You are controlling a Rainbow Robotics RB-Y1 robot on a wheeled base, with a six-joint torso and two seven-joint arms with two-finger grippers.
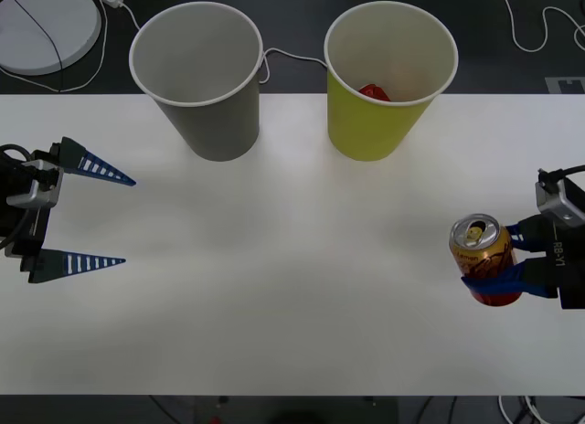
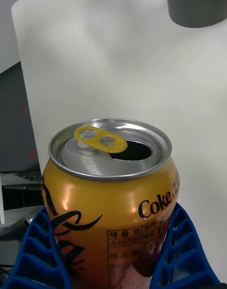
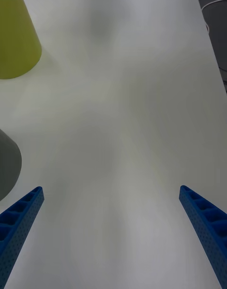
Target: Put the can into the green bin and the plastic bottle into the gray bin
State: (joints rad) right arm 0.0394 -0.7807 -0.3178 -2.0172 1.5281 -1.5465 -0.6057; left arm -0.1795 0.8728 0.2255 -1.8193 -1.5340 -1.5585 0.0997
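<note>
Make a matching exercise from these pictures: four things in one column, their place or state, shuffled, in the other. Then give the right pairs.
Things
1. small red and gold drinks can
2. large yellow-green cup-shaped paper bin
3. large gray cup-shaped paper bin
4. left gripper

States
A. fingers wide apart above bare white table
B. upright, nothing visible inside
C. clamped upright between the right gripper's blue fingers
D. upright, something red at the bottom

Pairs: 1-C, 2-D, 3-B, 4-A

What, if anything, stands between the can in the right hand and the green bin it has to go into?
Nothing visible: bare table lies between the can, gripped by the right hand, and the green bin.
</note>
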